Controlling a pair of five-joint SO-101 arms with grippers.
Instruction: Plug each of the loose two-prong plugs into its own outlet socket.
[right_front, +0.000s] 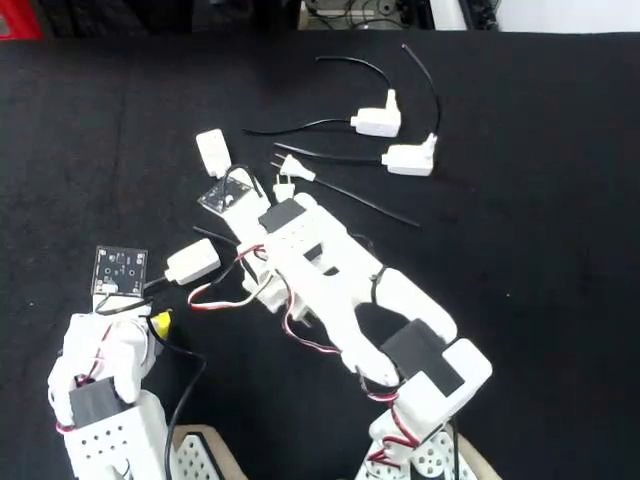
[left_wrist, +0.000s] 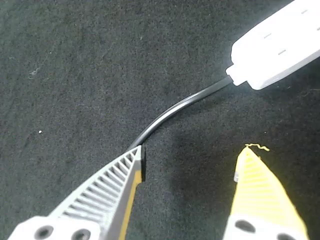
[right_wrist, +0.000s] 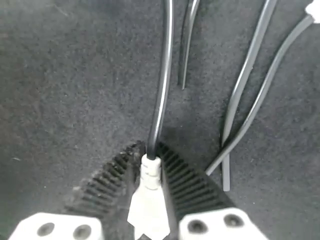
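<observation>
My left gripper (left_wrist: 192, 148) hangs with its fingers spread, the grey tip at the black cable (left_wrist: 175, 107) of the outlet socket (left_wrist: 280, 42). Right of that socket and nearer the front, my right gripper (right_wrist: 149, 150) pinches the white two-prong plug (right_wrist: 150, 175). In the high view the plug's prongs point near-right and its cord trails far-left. Two white blocks (right_front: 378, 120) lie well right of the socket.

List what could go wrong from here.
1. The right fingers pinch the plug near its cable end; it may twist or slip.
2. Loose cables lie close beside it and may snag as it moves.
3. The left fingers are open, so the socket lies unheld and may slide under a push.
</observation>
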